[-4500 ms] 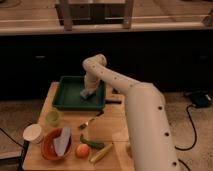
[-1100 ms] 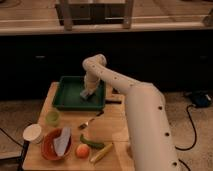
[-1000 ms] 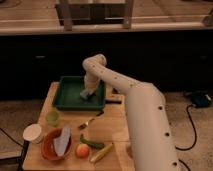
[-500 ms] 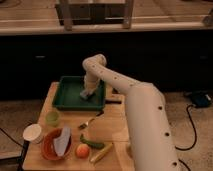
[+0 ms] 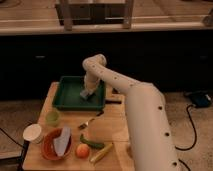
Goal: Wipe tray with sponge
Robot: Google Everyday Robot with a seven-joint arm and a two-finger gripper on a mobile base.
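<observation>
A green tray (image 5: 67, 96) sits at the far side of the wooden table. My white arm reaches over it from the right. My gripper (image 5: 88, 91) is down inside the tray, at its right half, on a pale blue-grey sponge (image 5: 85, 94) that rests on the tray floor.
On the table (image 5: 114, 125) near the front stand a green cup (image 5: 52, 118), a white cup (image 5: 32, 133), and an orange bowl (image 5: 49, 150) with a grey cloth. An orange fruit (image 5: 82, 150), a green pepper (image 5: 91, 142), a yellow item (image 5: 101, 153) and a fork (image 5: 86, 123) lie beside them.
</observation>
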